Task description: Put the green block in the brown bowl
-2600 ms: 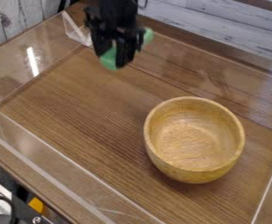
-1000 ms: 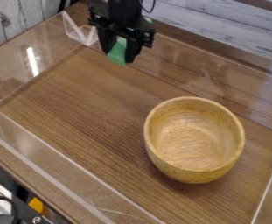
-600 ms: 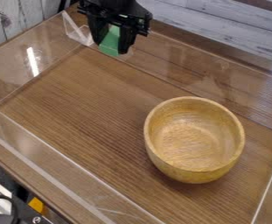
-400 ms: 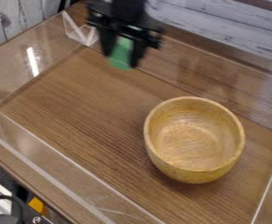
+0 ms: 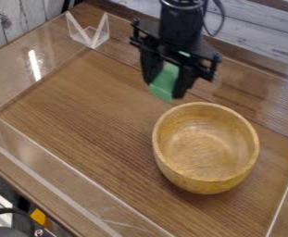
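The green block [image 5: 168, 82] hangs in the air, pinched between the black fingers of my gripper [image 5: 171, 76], which is shut on it. It sits just above and to the upper left of the brown bowl [image 5: 206, 146], close to the bowl's far rim. The wooden bowl stands upright on the table at the centre right, and nothing shows inside it. The upper part of the block is hidden behind the fingers.
The wooden tabletop [image 5: 84, 120] is ringed by low clear plastic walls [image 5: 59, 176]. A clear triangular stand [image 5: 87, 30] sits at the back left. A pale plank wall runs behind the table.
My gripper, still holding the green block, has swung from the back left of the table to the right and lower, ending next to the bowl's far rim.
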